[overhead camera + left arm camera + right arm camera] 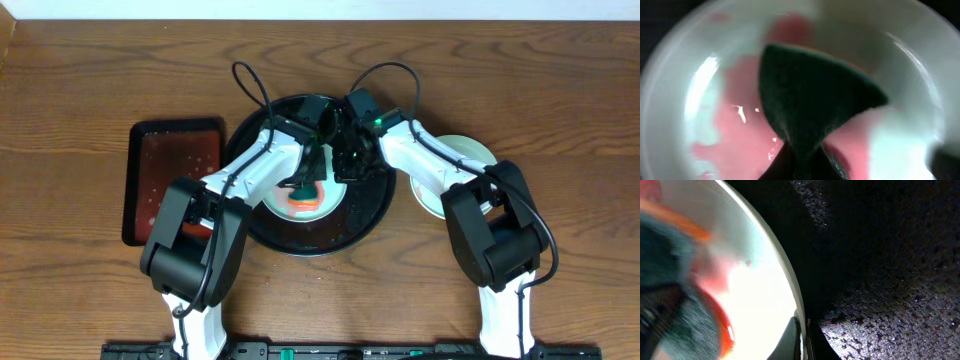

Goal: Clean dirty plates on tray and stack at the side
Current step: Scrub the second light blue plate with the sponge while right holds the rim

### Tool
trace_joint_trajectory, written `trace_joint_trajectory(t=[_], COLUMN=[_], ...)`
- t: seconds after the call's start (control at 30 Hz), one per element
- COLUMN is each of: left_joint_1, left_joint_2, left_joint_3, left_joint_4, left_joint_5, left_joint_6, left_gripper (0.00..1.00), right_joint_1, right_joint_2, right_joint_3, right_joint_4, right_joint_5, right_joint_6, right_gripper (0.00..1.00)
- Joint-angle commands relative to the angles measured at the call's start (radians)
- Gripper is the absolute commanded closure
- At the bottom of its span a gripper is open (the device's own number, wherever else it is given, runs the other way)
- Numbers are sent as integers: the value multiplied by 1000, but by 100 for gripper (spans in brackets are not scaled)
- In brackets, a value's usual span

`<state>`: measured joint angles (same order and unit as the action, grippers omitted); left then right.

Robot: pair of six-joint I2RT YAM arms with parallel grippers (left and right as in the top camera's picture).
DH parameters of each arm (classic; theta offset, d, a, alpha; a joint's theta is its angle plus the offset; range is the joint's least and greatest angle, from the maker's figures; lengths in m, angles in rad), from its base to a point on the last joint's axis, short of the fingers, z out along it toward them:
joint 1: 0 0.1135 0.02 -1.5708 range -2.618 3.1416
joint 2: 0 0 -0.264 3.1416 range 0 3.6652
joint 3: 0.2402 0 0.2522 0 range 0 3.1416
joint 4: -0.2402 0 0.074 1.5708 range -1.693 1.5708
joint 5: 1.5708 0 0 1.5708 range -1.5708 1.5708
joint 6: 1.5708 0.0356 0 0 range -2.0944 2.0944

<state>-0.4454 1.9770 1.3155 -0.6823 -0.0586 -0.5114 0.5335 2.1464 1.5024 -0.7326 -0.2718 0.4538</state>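
Observation:
A pale mint plate (275,203) with a red smear lies on the round black tray (300,245). My left gripper (305,182) is shut on a green sponge with an orange backing (303,200) and presses it onto the plate's centre. In the left wrist view the sponge (815,95) sits in my jaws (807,167) over the plate (900,150) and its pink-red smear (740,140). My right gripper (342,165) is shut on the plate's right rim. The right wrist view shows its fingers (804,340) pinching the rim of the plate (760,280). More pale plates (465,155) lie right of the tray.
A rectangular dark reddish tray (170,180) lies left of the black tray. The black tray's surface (890,280) is wet and speckled. Both arms meet side by side above the tray's far half. Brown wooden table all around.

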Motion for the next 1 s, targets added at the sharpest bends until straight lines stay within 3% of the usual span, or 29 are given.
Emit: trace_joint_trajectory(t=[0.0,0.13,0.37,0.47,0.53,0.73,0.97], left_joint_1=[63,63,63,63,63,64,64], left_joint_2=[74,74,74,74,74,74,74], left_joint_3=[-27,-27,-27,-27,-27,-27,-27], left_joint_4=[-48,-89,-109,-117,-113,-17,129], left_joint_5=[-302,-265,514,729,798,765,232], left_joint_6=[-75,-72,414,553,608,583,267], left_gripper=[93,93,93,92,93,93,93], right_joint_1=[5,5,5,5,5,5,5], right_joint_2=[79,79,79,79,79,79,79], right_joint_3=[-50,-50,-50,-51,-51,-51,-52], right_joint_4=[-15,-14,-12,-10,-10,-11,-11], right_joint_5=[84,84,84,84,84,84,84], right_joint_6=[-6,-6,-6,-6,-6,-6,-6], right_gripper=[99,99,99,99,99,99,99])
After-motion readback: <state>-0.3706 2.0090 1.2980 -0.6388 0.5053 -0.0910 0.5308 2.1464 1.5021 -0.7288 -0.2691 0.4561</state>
